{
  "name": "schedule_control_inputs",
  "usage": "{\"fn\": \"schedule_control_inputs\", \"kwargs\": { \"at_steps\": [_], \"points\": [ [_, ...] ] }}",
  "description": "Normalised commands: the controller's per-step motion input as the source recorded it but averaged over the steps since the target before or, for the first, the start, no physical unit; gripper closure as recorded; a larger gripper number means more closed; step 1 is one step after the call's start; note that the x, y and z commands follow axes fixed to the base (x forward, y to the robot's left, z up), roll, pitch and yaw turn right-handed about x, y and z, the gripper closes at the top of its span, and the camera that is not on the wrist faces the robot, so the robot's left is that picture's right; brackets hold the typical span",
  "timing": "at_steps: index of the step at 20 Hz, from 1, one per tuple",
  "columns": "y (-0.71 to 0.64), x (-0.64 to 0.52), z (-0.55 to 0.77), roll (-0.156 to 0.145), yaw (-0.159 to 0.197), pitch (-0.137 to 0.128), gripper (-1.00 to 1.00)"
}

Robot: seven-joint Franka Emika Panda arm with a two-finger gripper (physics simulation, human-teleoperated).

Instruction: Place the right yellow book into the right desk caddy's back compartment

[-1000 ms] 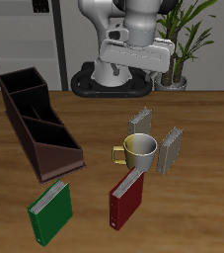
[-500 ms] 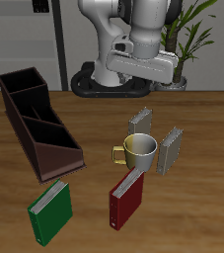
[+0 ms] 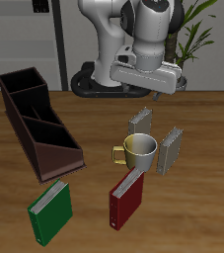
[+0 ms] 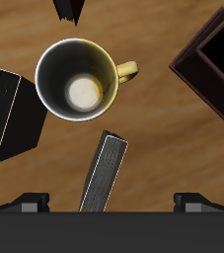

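Book first: the right yellow book (image 3: 140, 121) stands upright on the table (image 3: 197, 212), on its edge, just behind the mug (image 3: 141, 150), on the side away from the table's front edge and apart from the mug's rim. In the wrist view the same book (image 4: 106, 173) shows as a thin dark slab with a paler edge, tilted a little, lying between the mug (image 4: 79, 79) and the claw (image 4: 112, 203). The claw's two fingers (image 4: 30, 203) are spread wide with nothing between them; they touch no object, and the book sits roughly in line with the gap. From outside, the claw (image 3: 155, 93) hangs above the table, over and slightly behind the book, well clear of it. The other yellow book (image 3: 171, 148) stands upright beside the mug, on the side away from its handle, near it but not touching. The mug is part whitish-grey, part yellow, upright, and its inside looks pale at the bottom. A red book (image 3: 127, 199) lies nearer the front edge, just before the mug, and a green book (image 3: 50, 210) lies farther along that edge, just in front of the caddy's low end. The right desk caddy (image 3: 41, 126) stretches slantwise across the table, well apart from the yellow books. Its back compartment (image 3: 20, 85), the tall dark end section, is farthest from the front edge, and nothing shows inside it. A plant (image 3: 187, 35) stands behind the table.
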Motion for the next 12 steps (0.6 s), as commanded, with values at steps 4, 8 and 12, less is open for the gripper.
{"fn": "schedule_control_inputs", "kwargs": {
  "at_steps": [4, 8, 12],
  "points": [
    [-0.01, 0.08, -0.04, -0.002, -0.006, 0.003, -1.00],
    [-0.06, 0.07, -0.13, -0.014, -0.010, 0.020, -1.00],
    [-0.02, 0.01, -0.14, 0.004, -0.011, -0.002, -1.00]
  ]
}}
